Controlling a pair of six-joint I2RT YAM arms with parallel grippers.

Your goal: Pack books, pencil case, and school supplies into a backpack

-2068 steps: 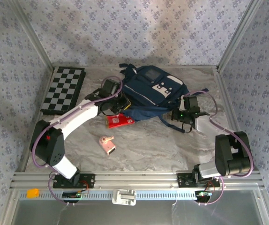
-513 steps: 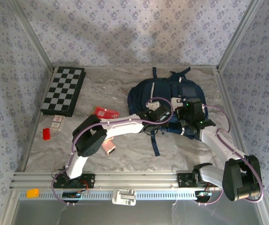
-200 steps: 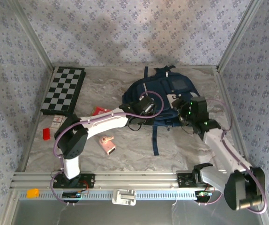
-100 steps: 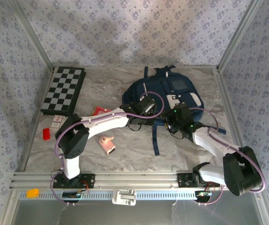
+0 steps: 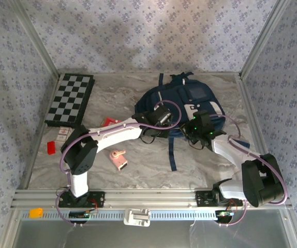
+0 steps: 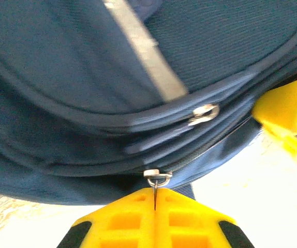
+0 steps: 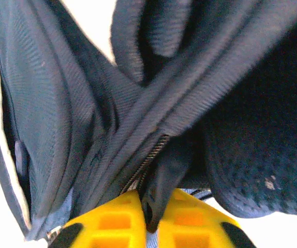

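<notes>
Since a second ago, the right end effector (image 7: 149, 206) has been closed on a fold of the backpack (image 5: 190, 98) lying on the desk (image 5: 138, 93); the zipper pull (image 6: 157, 178) is pinched by the left end effector (image 6: 154, 199), and could be lost if fabric is tugged unevenly.

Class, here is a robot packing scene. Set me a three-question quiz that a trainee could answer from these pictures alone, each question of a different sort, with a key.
1. True or false: the pink gadget lies on the table, outside the backpack.
2. What does the left gripper pinch? A) a zipper pull B) the pink gadget C) nothing
3. Fill in: the right gripper is ____ on a fold of the backpack's fabric.
Key: 1 true; 2 A; 3 shut.
</notes>
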